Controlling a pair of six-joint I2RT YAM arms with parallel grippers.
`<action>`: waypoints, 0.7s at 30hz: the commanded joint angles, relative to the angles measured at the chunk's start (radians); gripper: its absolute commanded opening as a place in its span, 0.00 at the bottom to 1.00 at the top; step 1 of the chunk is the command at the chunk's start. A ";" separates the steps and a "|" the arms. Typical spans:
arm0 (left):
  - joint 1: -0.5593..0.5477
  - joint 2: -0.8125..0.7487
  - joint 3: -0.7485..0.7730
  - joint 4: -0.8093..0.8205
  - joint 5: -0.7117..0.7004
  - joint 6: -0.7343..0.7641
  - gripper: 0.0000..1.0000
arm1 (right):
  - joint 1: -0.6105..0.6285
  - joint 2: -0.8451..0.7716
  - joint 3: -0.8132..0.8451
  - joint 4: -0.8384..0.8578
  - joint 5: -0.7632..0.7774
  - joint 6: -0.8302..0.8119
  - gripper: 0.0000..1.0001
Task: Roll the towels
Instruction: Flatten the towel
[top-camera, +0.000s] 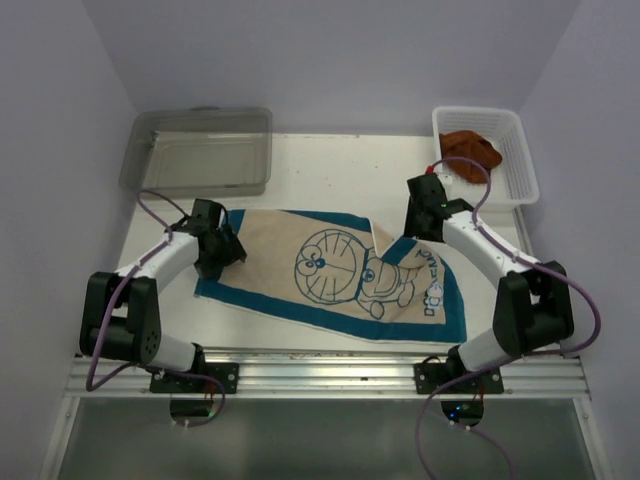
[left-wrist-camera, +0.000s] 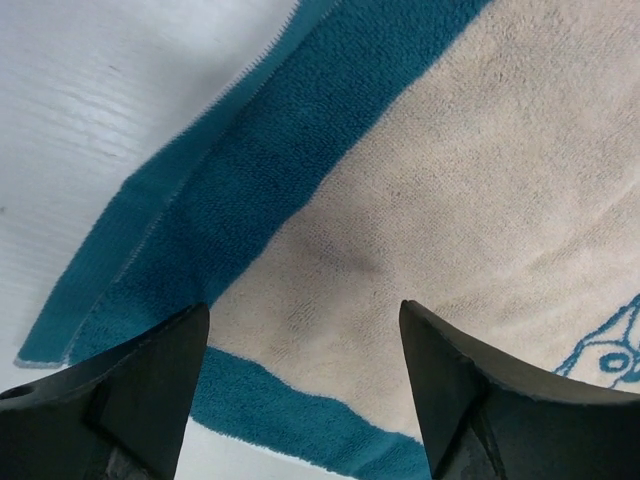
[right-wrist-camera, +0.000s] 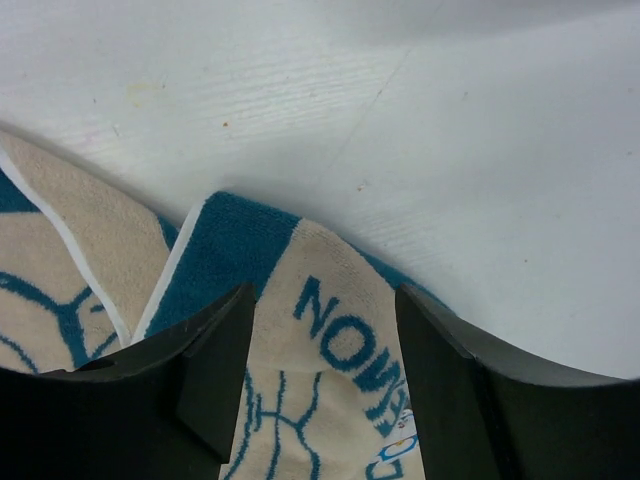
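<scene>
Brown towel (top-camera: 472, 152) lies in far-right basket (top-camera: 526, 180); bin (top-camera: 200, 118) far left. Left gripper (top-camera: 224, 254) and right gripper (top-camera: 421, 226) gape above cream towel (top-camera: 330, 280), holding nothing.

Bare table (top-camera: 340, 170) lies open between the clear bin (top-camera: 200, 185) at the far left and the white basket (top-camera: 525, 165) at the far right; walls (top-camera: 330, 60) close three sides; the spread cream towel (top-camera: 275, 260) covers the middle, one far corner folded over.
</scene>
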 joint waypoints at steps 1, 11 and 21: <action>0.001 -0.066 0.010 -0.012 -0.096 0.023 0.82 | 0.003 0.062 0.042 -0.044 -0.099 -0.031 0.63; -0.016 0.078 -0.027 0.047 -0.125 -0.021 0.75 | 0.003 0.080 0.039 0.001 -0.181 0.015 0.63; -0.053 0.063 -0.051 0.040 -0.148 -0.105 0.00 | 0.003 0.074 0.063 -0.010 -0.198 0.011 0.62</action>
